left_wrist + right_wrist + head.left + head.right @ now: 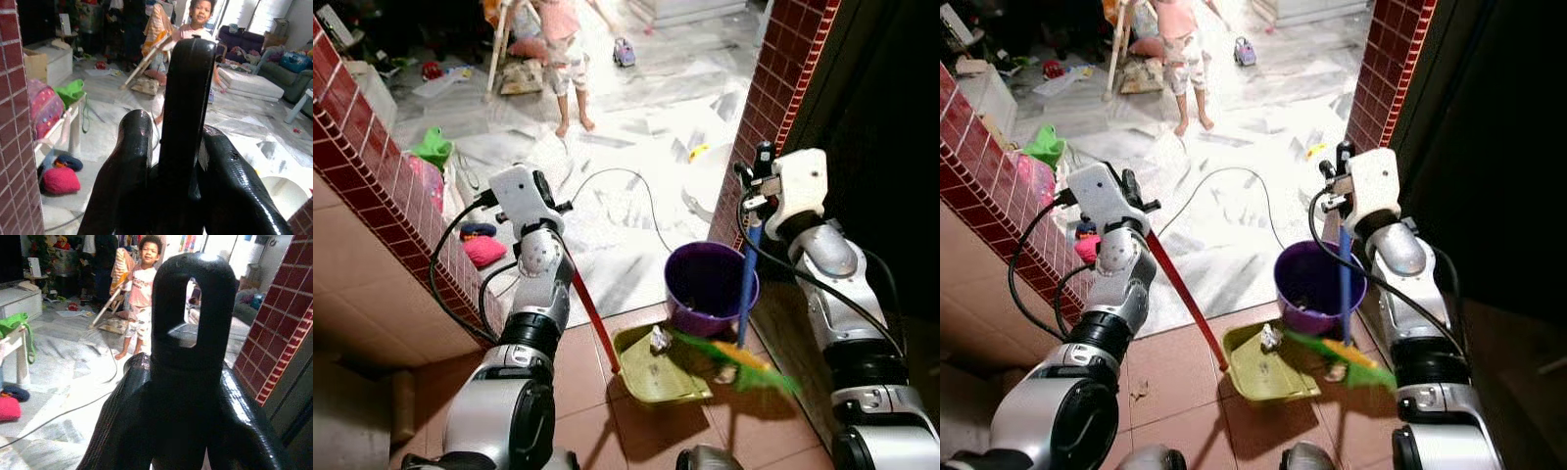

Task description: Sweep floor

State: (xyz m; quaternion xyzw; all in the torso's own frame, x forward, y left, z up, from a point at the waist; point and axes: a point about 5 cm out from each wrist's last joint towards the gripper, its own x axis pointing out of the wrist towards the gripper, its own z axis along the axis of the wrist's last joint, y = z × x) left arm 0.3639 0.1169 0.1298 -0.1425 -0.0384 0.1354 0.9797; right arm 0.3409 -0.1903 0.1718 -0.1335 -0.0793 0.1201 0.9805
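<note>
One green dustpan [658,370] is lying on the floor tiles, one purple bucket [709,286] is standing beside it, and one broom [747,294] is leaning over both. One crumpled scrap [660,339] is sitting in the dustpan. One person [566,54] is standing beyond. Two grippers, left gripper [183,147] and right gripper [188,377], are each gripping one handle.

Dustpan [658,370] before bucket [708,284], broom [744,323] right of it

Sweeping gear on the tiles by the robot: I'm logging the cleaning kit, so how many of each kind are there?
Olive-green plastic dustpan with red handle: 1
Blue-handled broom with green and yellow bristles: 1
Purple plastic bucket: 1
Total: 3
</note>
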